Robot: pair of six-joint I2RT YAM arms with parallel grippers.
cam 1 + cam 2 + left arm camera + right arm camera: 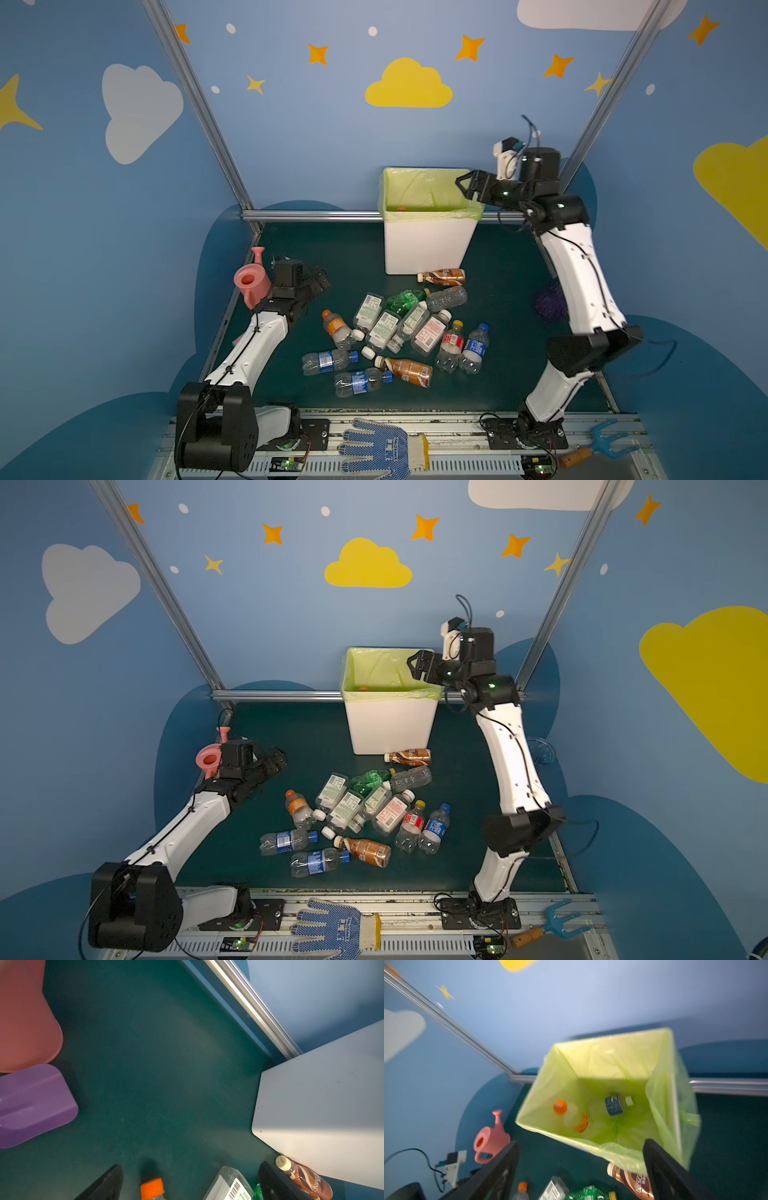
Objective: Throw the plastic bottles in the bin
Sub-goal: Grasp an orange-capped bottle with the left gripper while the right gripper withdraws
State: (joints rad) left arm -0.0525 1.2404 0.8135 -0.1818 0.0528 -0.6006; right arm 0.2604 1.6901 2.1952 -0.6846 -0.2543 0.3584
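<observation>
**Top views.** In both top views the bin (424, 249), white with a green liner (415, 187), is standing at the back of the surface (340, 249), close to the rear rail.
- The right claw (463, 187) is hovering over the bin's right rim, jaws spread wide and carrying nothing.
- The left claw (322, 282) is hanging low at the left, also wide and empty. Its arm is partly covering a pink watering can (249, 282).
- The bottles (399, 328) are lying in a heap mid-surface, many touching or overlapping.
- One brown bottle (442, 276) is lying apart from the heap, on its side at the bin's front base.
- The right arm is hiding part of a purple bundle (548, 303) at the right edge.
- A dotted glove (382, 449) and a blue garden fork (611, 442) are lying on the front rail, off the surface.

**Left wrist.**
- The fingers (108, 1184) are standing far apart, with nothing gripped.
- The ends of two heap bottles are showing between them.
- The brown bottle is touching the bin wall, partly behind one finger.
- A purple block (35, 1103) is sitting just beside the watering can.
- Bare surface is lying between the claw and the bin.

**Right wrist (blurred).**
- The camera is looking down into the bin.
- An orange-capped bottle (571, 1114) and a blue-labelled bottle (616, 1104) are lying on the liner's bottom, apart from each other.
- The fingers (664, 1172) are standing wide, nothing between them.
</observation>
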